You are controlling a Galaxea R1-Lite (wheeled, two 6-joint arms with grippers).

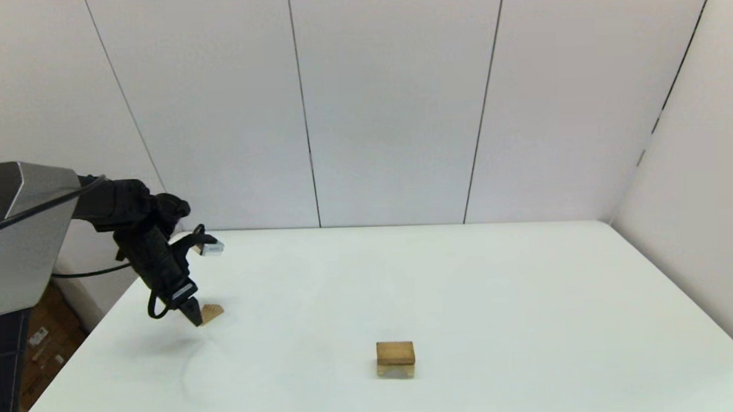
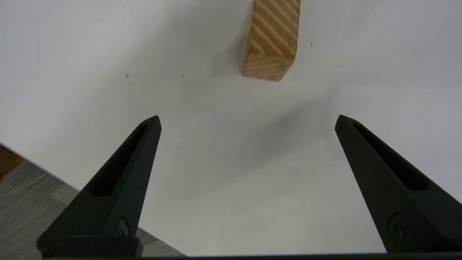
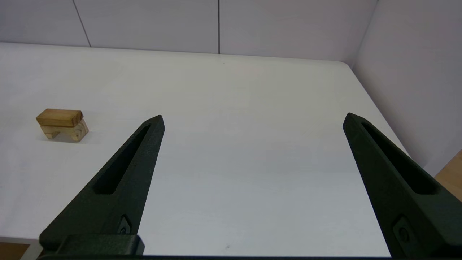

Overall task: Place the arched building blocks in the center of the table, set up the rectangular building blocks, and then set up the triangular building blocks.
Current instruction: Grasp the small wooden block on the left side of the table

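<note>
Three blocks sit on the white table (image 1: 467, 288). The rectangular block (image 1: 395, 353) lies flat on top of the arch (image 1: 396, 370) near the middle of the table, toward the front edge; the right wrist view shows the pair stacked, the arch's hollow facing down. The triangle (image 1: 212, 312) lies alone far to the left, near the table's left edge. The left gripper (image 2: 247, 121) hovers low just beside it, fingers spread wide and holding nothing; in the left wrist view the triangle lies past the fingertips, roughly in line with the gap between them, not yet between the fingers. The right gripper (image 3: 252, 119) points level from the table's front side, well apart from the stack, fingers also spread and empty.
</note>
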